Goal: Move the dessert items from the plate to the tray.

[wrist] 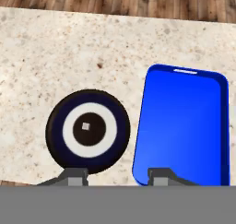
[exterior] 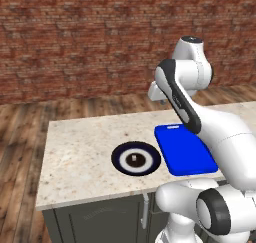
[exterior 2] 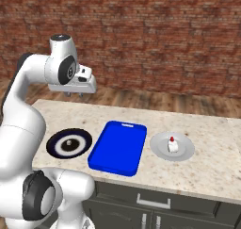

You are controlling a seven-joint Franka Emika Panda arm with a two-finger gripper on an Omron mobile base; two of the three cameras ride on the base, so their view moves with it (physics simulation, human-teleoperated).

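Note:
The navy plate [exterior: 120,158] [exterior 2: 54,145] [wrist: 57,138], with its white ring and brown centre, lies on the counter left of the blue tray [exterior: 185,149] [exterior 2: 117,147] [wrist: 182,126]. A tiny pale dessert item [exterior: 134,160] [exterior 2: 69,143] [wrist: 85,126] rests at the plate's centre and is hard to make out. My gripper [exterior: 162,101] [exterior 2: 76,94] [wrist: 117,174] hangs high above the counter, over the gap between plate and tray. Its fingers stand apart with nothing between them. The tray holds nothing.
Right of the tray, a pale grey round dish [exterior 2: 183,150] carries a small white cake with a red top [exterior 2: 172,145]. The speckled counter [exterior: 80,142] drops to wooden floor at the left and back, and a brick wall stands behind.

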